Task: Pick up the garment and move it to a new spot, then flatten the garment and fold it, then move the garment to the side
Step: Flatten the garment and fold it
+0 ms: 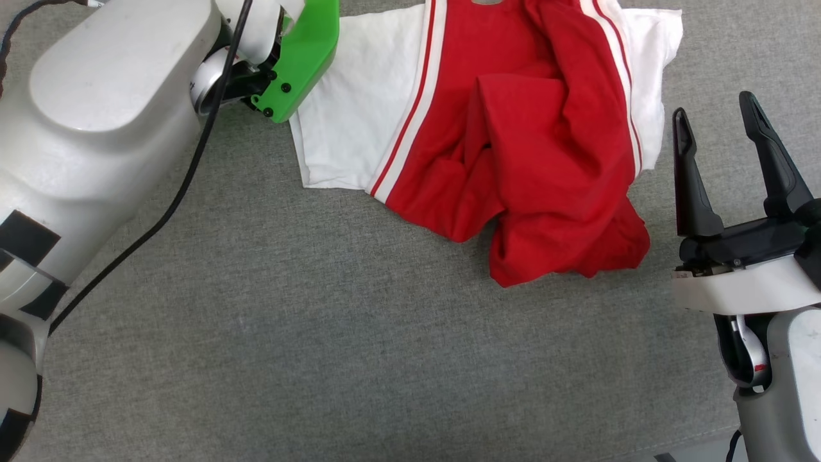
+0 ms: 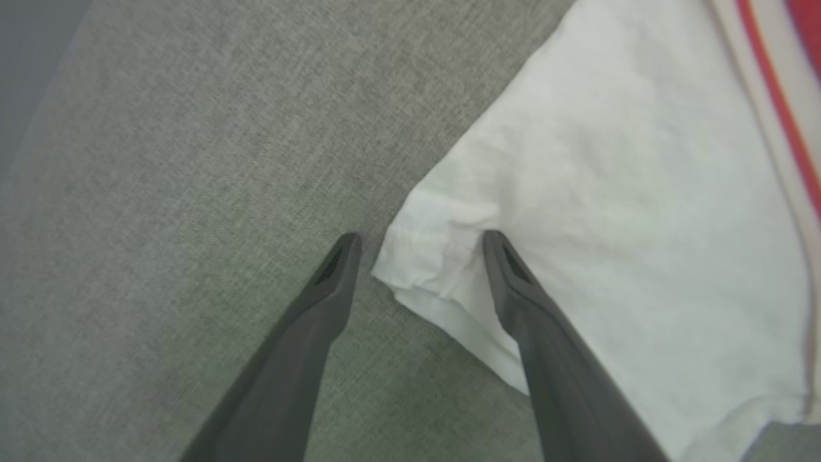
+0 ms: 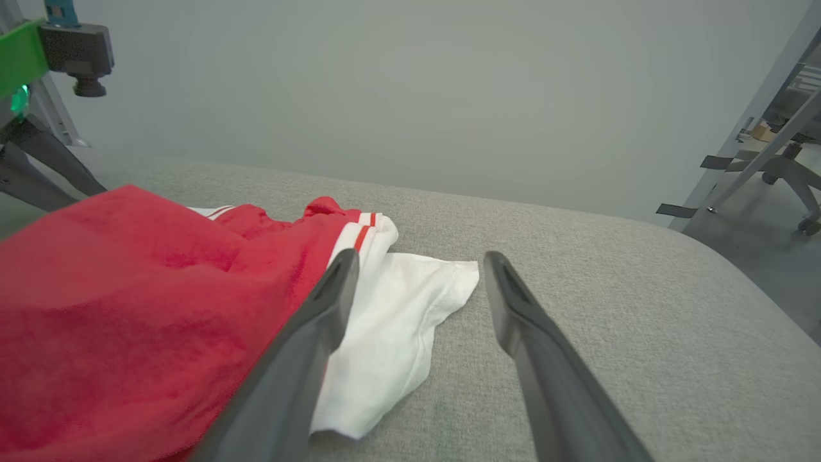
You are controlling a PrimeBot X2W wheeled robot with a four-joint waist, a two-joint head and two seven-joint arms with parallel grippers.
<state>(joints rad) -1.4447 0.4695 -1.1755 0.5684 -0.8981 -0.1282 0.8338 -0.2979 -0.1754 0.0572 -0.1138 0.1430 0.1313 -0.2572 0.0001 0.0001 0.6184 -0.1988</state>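
The left tool (image 2: 420,247) is released, its two dark fingers spread astride a white sleeve corner of the garment (image 2: 609,192), with one tip over the grey padded surface (image 2: 160,192) and the other over the white cloth. The garment lies crumpled on that surface, its red body bunched between the white sleeves. The right tool (image 1: 713,109) is released and empty, just beside the garment's right edge.

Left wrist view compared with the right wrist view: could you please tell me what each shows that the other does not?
Left wrist view: the left gripper, open, straddling a white sleeve corner of the garment. Right wrist view: the right gripper, open, beside the bunched red body, plus a grey wall and an office chair. Both: the garment's striped trim and the grey fabric surface.
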